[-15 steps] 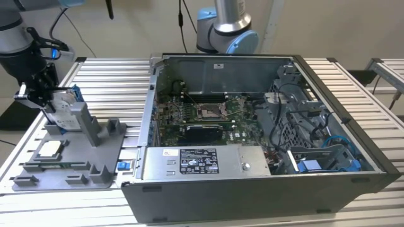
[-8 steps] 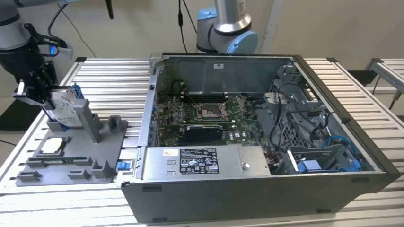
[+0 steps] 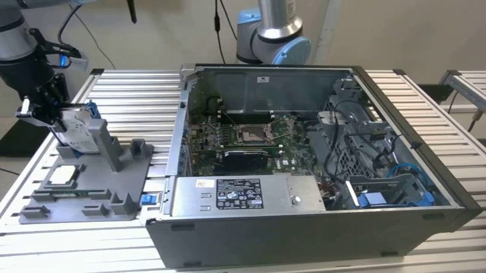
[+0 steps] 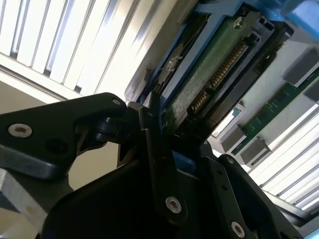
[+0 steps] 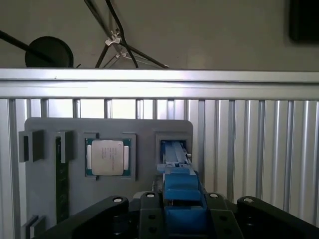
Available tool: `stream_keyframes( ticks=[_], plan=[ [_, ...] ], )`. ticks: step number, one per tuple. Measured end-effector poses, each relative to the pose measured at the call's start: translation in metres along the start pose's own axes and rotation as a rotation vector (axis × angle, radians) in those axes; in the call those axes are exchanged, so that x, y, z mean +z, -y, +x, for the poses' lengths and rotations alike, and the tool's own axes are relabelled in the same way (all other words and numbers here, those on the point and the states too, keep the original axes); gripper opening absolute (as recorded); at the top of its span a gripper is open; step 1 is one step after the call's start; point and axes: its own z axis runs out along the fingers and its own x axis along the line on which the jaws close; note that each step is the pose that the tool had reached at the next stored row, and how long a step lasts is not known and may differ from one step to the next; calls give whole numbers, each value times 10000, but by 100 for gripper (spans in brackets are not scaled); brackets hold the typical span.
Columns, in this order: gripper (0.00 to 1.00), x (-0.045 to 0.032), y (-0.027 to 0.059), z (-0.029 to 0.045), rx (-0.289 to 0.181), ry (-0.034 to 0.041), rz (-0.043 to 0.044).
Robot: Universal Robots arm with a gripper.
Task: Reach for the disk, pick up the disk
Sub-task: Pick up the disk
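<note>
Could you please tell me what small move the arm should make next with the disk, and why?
Probably a slow, straight lift. The claw seems shut on the disk, its blue frame between the fingers in both wrist views, and the disk stands upright in the grey fixture, so pulling straight up should avoid snagging.

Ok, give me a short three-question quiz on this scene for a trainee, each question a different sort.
1. True or false: the disk lies flat in the grey holder.
2. Fill in: the computer case is ___, its insides showing.
3. The gripper clamps: A) the holder B) the disk C) the computer case.
Key: 1 false, it stands upright in the holder; 2 open; 3 B.
</note>
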Motion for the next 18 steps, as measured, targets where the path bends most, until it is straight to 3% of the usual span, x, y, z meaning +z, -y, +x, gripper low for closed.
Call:
stream_keyframes(
  ticks=[18],
  plan=[
    [0, -342, -3, -20, 0, -109, 5]
  ],
)
